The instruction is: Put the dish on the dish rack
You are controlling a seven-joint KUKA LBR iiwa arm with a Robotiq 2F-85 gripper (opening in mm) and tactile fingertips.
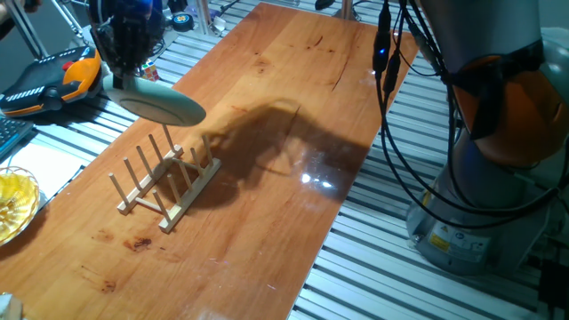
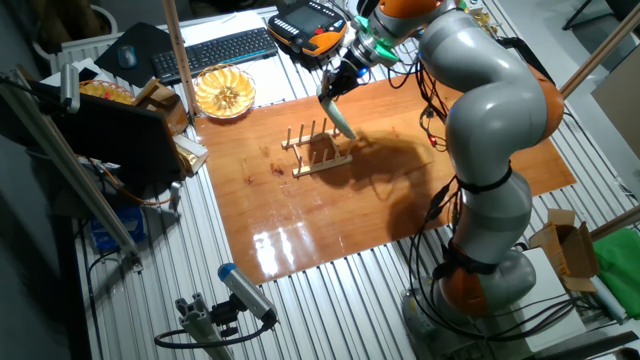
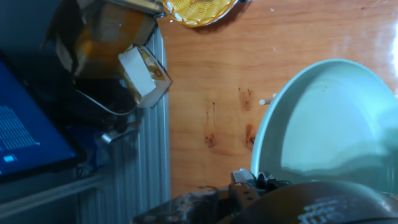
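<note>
- Step in hand: carry phase. The dish (image 1: 158,102) is off the table, held in the air by the gripper (image 1: 127,69) above and just behind the rack (image 1: 165,186).
- Gripper: pinching the dish by its rim. One fixed view shows the dark fingers closed over the upper edge; the hand view shows the rim running in under the hand.
- Dish attitude: tilted, neither flat nor fully on edge. In the other fixed view it hangs slanting down from the gripper (image 2: 338,82) towards the pegs.
- Rack: stands on the wooden table (image 1: 267,133), pegs upright, nothing in its slots. Not touched by the dish as far as can be seen.
- Also present: yellow bowl (image 1: 13,204) near the table's edge, well apart from the rack.
- Judgement: grasp and lift are done; placing remains.
- Next move calls for: turning the dish closer to upright, lining its lower edge up with a gap between two peg pairs, then lowering slowly.
- Risk, as judged: the light rack may shift or tip if the rim strikes a peg.
</note>
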